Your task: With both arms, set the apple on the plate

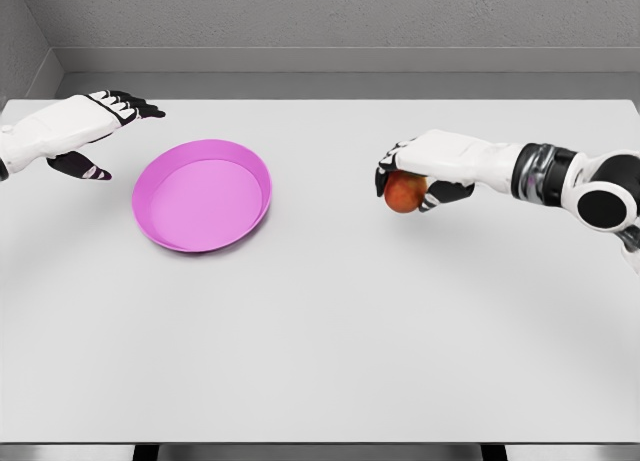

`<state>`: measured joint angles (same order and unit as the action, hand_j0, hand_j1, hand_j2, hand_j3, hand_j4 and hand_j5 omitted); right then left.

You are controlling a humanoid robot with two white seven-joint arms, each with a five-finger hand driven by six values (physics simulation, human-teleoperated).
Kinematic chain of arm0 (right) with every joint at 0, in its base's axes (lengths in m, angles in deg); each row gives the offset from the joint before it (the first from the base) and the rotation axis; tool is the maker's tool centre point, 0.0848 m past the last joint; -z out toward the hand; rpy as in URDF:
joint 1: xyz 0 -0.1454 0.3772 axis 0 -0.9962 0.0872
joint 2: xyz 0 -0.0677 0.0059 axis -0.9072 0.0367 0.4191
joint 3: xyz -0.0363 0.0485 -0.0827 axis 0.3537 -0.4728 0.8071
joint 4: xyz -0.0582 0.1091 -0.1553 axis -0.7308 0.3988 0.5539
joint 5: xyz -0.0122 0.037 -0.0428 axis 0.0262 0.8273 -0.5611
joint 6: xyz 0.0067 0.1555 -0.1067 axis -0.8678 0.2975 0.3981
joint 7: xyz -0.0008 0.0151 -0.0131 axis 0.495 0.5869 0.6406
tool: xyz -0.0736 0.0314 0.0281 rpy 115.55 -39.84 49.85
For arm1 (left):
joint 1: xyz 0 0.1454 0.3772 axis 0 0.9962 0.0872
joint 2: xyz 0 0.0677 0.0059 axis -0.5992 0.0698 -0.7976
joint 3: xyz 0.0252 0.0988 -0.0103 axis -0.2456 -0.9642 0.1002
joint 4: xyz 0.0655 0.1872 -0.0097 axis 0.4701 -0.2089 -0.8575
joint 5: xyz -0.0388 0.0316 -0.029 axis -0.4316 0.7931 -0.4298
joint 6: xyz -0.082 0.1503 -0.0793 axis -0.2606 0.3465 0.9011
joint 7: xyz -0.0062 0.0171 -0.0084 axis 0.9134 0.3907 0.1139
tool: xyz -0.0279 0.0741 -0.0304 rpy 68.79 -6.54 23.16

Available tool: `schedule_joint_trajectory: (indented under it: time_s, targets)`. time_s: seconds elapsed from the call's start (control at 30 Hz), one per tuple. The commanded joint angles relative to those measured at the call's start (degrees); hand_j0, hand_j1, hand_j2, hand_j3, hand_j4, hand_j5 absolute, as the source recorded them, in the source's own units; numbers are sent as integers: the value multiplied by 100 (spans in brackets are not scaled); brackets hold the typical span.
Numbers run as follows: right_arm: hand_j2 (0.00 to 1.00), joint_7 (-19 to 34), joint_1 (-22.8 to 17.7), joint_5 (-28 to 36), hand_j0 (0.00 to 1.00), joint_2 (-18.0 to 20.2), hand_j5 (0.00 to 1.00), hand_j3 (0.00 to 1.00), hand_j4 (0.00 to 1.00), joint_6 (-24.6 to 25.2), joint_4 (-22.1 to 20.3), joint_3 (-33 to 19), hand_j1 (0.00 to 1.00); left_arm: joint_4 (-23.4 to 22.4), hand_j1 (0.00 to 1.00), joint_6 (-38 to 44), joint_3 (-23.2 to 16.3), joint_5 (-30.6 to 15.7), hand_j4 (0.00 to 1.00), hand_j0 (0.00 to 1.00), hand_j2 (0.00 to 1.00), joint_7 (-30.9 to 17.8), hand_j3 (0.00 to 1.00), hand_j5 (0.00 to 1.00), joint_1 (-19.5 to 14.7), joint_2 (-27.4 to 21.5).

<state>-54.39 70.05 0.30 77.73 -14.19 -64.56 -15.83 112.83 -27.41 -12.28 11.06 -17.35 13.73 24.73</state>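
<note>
Left hand (85, 131): fingers spread, holding nothing, hovering at upper left just beside the plate.
Plate (170, 236): pink, left of centre, bare inside.
Table (320, 351): white, nothing lying between plate and apple.
Apple (404, 192): right of centre, well apart from the plate.
Right hand (425, 171): fingers curled over the apple; best carried leftward level and lowered inside the rim.

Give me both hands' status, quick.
Left hand: open, holding nothing, beside the pink plate.
Right hand: closed on the apple.
</note>
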Motion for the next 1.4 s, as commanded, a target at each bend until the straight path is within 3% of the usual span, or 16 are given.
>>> schedule_joint_trajectory:
  time_s: [0.0, 0.57, 0.73, 0.77, 0.8, 0.93, 1.0, 1.03, 1.17, 1.23, 1.33, 1.37]
  targets:
    - [50, -5, 17, 13, 50, -153, 50, 50, 50, 4, -2, 63, 50, 2, 100, 7, 11, -37, 100, 100, 100, 3, 100, 100, 0, -6]
    - [51, -23, 53, -49, 51, -707, 51, 51, 51, 259, 130, 397, 51, 28, 100, 7, 2, -46, 100, 100, 100, 3, 100, 100, 9, -15]
    - [52, -23, 62, -49, 52, -716, 52, 52, 52, 268, 138, 476, 52, 28, 100, 7, 11, -46, 100, 100, 100, 3, 100, 100, 9, -15]
    - [88, -23, 62, -49, 88, -716, 88, 88, 88, 294, 138, 476, 88, 37, 100, 7, 2, -37, 100, 100, 100, 3, 100, 100, 9, -24]
    - [100, -23, 62, -49, 100, -716, 100, 100, 100, 294, 165, 468, 100, 37, 100, 7, 2, -37, 100, 100, 100, 3, 100, 100, 9, -15]
    - [100, -23, 62, -49, 100, -690, 100, 100, 100, 285, 156, 432, 100, 46, 100, 7, 11, -28, 100, 100, 100, 3, 100, 100, 9, -24]
    - [100, -14, 184, -49, 100, -602, 100, 100, 100, 268, 112, 397, 100, 55, 100, 7, 11, -37, 100, 100, 100, 3, 100, 100, 9, -15]
    - [100, -23, 272, -40, 100, -365, 100, 100, 100, 259, 103, 354, 100, 46, 100, 7, 11, -28, 100, 100, 100, 3, 100, 100, 9, -15]
    - [100, -23, 176, -5, 100, 865, 100, 100, 100, 198, -187, -736, 100, 72, 100, 7, 28, -46, 100, 100, 100, 3, 100, 100, 0, 2]
    - [100, -23, 123, -5, 100, 1156, 100, 100, 100, 198, -187, -1035, 100, 133, 100, 7, -7, -54, 100, 100, 100, 12, 100, 100, 18, 2]
    - [100, -23, -307, -5, 100, 1332, 100, 100, 100, 162, -178, -1562, 100, 265, 100, 7, -51, 51, 100, 100, 100, 3, 100, 100, 9, 11]
    - [100, -23, -378, -5, 100, 1341, 100, 100, 100, 49, -169, -1607, 100, 519, 100, 7, -86, 174, 100, 100, 100, -6, 100, 100, 18, 29]
